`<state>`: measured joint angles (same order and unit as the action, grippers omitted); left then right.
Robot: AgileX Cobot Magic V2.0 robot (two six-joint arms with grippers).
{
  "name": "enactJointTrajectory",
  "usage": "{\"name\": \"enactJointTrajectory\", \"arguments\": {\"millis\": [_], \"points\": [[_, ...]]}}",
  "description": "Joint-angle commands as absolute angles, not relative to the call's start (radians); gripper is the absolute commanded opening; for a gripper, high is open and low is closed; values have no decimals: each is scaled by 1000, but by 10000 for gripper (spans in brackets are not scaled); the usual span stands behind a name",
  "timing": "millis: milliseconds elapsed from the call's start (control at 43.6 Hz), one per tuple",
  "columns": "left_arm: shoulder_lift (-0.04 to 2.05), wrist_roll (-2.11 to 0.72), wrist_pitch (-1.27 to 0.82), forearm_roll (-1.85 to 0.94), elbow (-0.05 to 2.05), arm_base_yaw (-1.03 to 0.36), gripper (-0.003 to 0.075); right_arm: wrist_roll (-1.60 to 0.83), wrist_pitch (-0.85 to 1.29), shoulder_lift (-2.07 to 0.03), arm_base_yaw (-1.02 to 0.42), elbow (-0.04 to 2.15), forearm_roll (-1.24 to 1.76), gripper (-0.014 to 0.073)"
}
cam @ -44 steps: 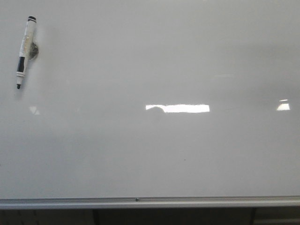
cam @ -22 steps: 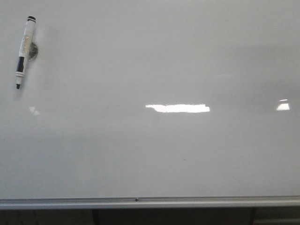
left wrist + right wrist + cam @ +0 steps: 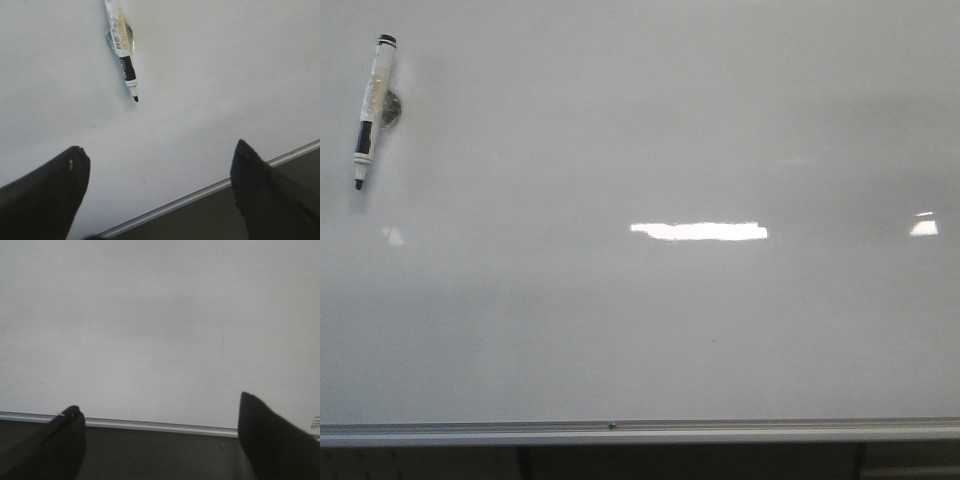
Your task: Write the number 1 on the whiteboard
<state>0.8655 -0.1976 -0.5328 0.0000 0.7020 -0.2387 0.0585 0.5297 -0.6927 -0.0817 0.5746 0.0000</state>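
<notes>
Nothing moved since earlier. Marker pen [image 3: 123,55] hung near-vertical, tip down, ahead of gaping left gripper [image 3: 157,192]; right gripper [image 3: 160,435] likewise agape, farther off.

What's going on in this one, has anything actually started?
Nothing is being handled yet. The whiteboard fills the front view with no number 1 drawn on it. The marker pen hangs at its upper left, tip down, against a small dark holder. The left hand faces the board below the pen, jaws wide apart and empty. The right hand is also open and empty, facing a bare stretch of board above the silver bottom frame.
</notes>
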Motion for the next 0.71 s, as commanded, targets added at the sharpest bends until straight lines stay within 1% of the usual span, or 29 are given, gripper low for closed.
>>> {"name": "enactJointTrajectory", "arguments": {"millis": [0, 115, 413, 528, 688], "points": [[954, -116, -468, 56, 780, -229, 564, 47, 455, -697, -83, 609, 0, 643], [1076, -20, -486, 86, 852, -204, 564, 47, 460, -697, -83, 609, 0, 643], [1350, 15, -482, 94, 1024, -204, 561, 47, 463, -697, -83, 609, 0, 643], [1425, 107, -465, 107, 1083, -184, 519, 47, 465, -697, -83, 609, 0, 643], [1494, 112, -421, 111, 1129, -189, 464, 47, 465, -697, -83, 609, 0, 643]]}}
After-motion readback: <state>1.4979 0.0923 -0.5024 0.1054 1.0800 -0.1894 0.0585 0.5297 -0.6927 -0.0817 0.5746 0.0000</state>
